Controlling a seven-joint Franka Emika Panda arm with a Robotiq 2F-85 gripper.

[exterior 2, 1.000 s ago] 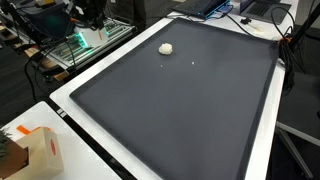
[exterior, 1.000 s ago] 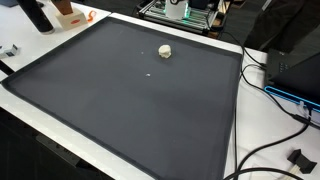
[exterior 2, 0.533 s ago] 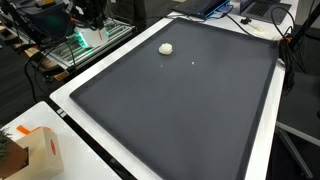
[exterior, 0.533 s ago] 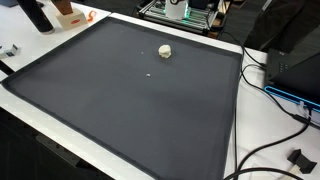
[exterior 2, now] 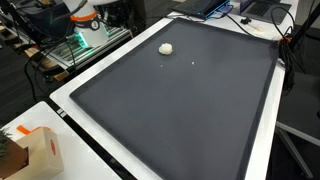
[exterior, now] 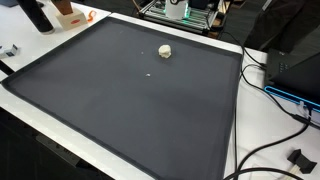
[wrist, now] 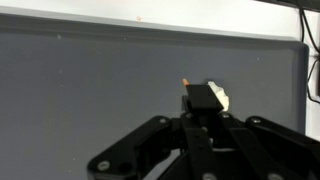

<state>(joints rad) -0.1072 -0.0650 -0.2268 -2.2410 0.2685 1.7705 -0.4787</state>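
End effector (wrist: 205, 100): jaw opening cannot be told.
Nearest: small white lump (exterior: 165, 50) (exterior 2: 166, 47) (wrist: 217, 96), near desk (exterior: 120, 100) far edge.

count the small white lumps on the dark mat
1: a white lump near the far edge of the dark mat, with a tiny white speck beside it. In the wrist view the end effector partly hides it.

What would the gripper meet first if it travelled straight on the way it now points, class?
Probably the small white lump lying on the dark mat, just ahead of the gripper in the wrist view; depth is unclear.
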